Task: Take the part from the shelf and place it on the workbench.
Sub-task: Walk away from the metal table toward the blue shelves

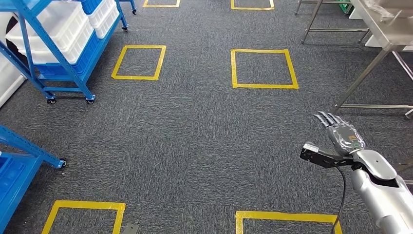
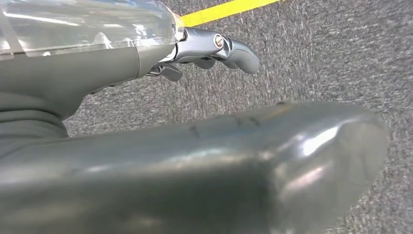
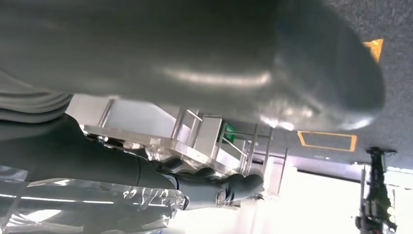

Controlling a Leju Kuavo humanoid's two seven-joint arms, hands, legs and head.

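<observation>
The blue shelf (image 1: pixel 66 67) stands on castors at the far left and carries white bins (image 1: pixel 63 24); I cannot make out a part in them. At the far right is the steel workbench (image 1: pixel 377 27), which the right wrist view catches as a metal frame (image 3: pixel 160 144). My right hand (image 1: pixel 341 132) hovers over the carpet at the lower right, fingers stretched forward, holding nothing. In the right wrist view its thumb (image 3: pixel 272 63) and dark fingers (image 3: pixel 234 187) are apart. My left hand (image 2: pixel 195 151) hangs over the carpet with its fingers (image 2: pixel 229 48) apart from the thumb, and it is empty.
Grey carpet carries yellow taped squares (image 1: pixel 263 68). A second blue rack (image 1: pixel 19 163) juts in at the lower left. More metal table legs (image 1: pixel 316 19) stand at the back right. A small dark object (image 1: pixel 130 228) lies on the floor near the bottom edge.
</observation>
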